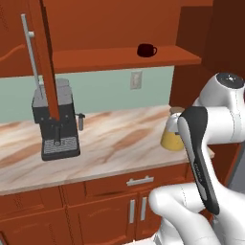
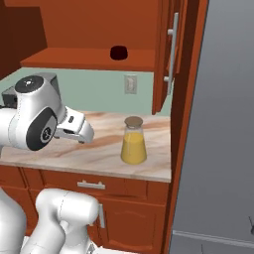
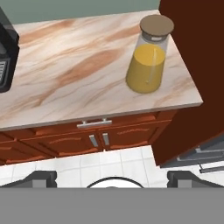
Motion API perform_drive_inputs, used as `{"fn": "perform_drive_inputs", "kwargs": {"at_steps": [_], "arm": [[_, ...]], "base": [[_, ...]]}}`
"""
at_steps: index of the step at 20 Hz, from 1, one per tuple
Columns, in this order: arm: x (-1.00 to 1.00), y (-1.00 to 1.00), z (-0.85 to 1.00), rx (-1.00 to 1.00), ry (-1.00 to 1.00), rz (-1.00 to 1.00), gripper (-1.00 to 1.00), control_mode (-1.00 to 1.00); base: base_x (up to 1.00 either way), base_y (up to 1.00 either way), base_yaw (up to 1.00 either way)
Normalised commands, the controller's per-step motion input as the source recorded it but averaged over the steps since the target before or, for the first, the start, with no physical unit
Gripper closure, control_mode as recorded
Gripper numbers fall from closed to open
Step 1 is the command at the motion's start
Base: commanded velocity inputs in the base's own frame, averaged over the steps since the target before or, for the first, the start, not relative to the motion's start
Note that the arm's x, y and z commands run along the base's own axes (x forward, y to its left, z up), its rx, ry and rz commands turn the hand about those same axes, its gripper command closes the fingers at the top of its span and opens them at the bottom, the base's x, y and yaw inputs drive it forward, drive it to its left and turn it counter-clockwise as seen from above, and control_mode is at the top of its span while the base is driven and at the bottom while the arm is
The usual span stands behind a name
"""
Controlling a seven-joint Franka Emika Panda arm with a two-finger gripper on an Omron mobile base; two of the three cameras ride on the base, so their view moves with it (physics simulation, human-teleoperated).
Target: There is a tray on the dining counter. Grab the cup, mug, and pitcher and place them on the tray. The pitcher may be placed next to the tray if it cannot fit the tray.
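A clear glass pitcher [image 3: 146, 57] of yellow liquid with a tan lid stands upright near the right end of a marbled counter [image 3: 74, 74]. It appears again as the pitcher [image 2: 134, 141] in the right base view, and the pitcher [image 1: 170, 135] is half hidden by my arm in the left base view. A dark red mug [image 1: 147, 50], also the mug [image 2: 118, 52], sits on the wooden shelf above. My gripper [image 3: 112, 179] is open and holds nothing; it hangs high over the counter's front edge, left of the pitcher. The tray, cup and dining counter are out of view.
A black coffee machine [image 1: 56, 125] stands at the counter's left. An open cabinet door [image 1: 43, 57] with a long handle hangs above it, and another door [image 2: 171, 54] hangs right of the shelf. A grey fridge [image 2: 223, 124] bounds the counter's right end.
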Motion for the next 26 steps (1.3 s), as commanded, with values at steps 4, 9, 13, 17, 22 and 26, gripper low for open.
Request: {"fn": "perform_drive_inputs", "kwargs": {"at_steps": [4,9,13,17,22,26], "arm": [[0.0,0.0,0.0,0.0,0.0,0.0,-1.0,1.0],[0.0,0.0,0.0,0.0,0.0,0.0,-1.0,1.0],[0.0,0.0,0.0,0.0,0.0,0.0,-1.0,1.0],[0.0,0.0,0.0,0.0,0.0,0.0,-1.0,1.0],[0.0,0.0,0.0,0.0,0.0,0.0,-1.0,1.0],[0.0,0.0,0.0,0.0,0.0,0.0,-1.0,1.0]], "base": [[0.45,0.0,-0.01],[0.47,0.0,-0.01],[0.44,0.0,-0.01],[0.23,0.0,0.0],[0.0,0.0,0.0],[0.0,0.0,0.0]]}}
